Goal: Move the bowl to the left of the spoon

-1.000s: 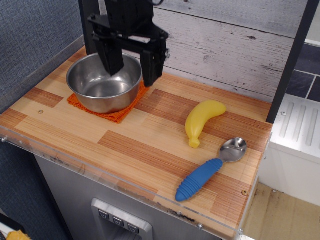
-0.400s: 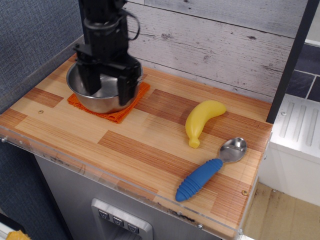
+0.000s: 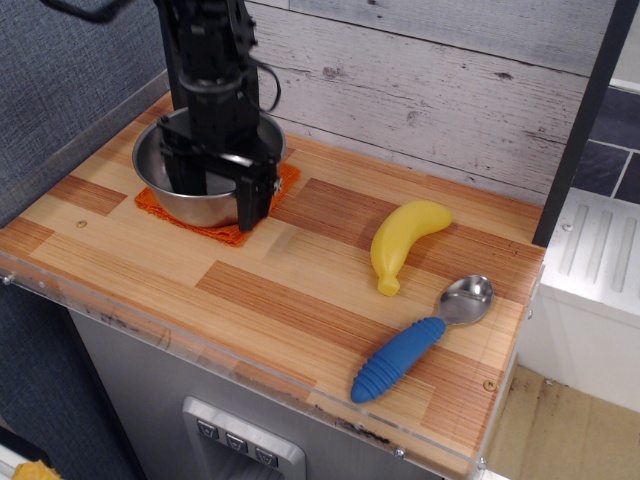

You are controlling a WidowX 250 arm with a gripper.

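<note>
The shiny steel bowl [image 3: 158, 178] sits on an orange cloth [image 3: 222, 232] at the back left of the wooden counter [image 3: 250, 300]. My black gripper [image 3: 218, 186] is low over the bowl's front right side with its fingers apart. One finger [image 3: 183, 168] is inside the bowl and the other finger [image 3: 255, 200] is outside its wall, down by the cloth. The fingers are not visibly pressed on the rim. The spoon [image 3: 405, 350], with a silver head and ribbed blue handle, lies at the front right, far from the gripper.
A yellow toy banana [image 3: 403, 244] lies between the bowl and the spoon, just behind the spoon. A grey plank wall [image 3: 450, 90] backs the counter. A clear plastic lip [image 3: 200, 355] runs along the front edge. A dark post [image 3: 580, 120] stands at the right.
The gripper has moved left and down, from above the bowl's back right rim to low over its front right wall, one finger inside. Bowl, banana and spoon have not moved.
</note>
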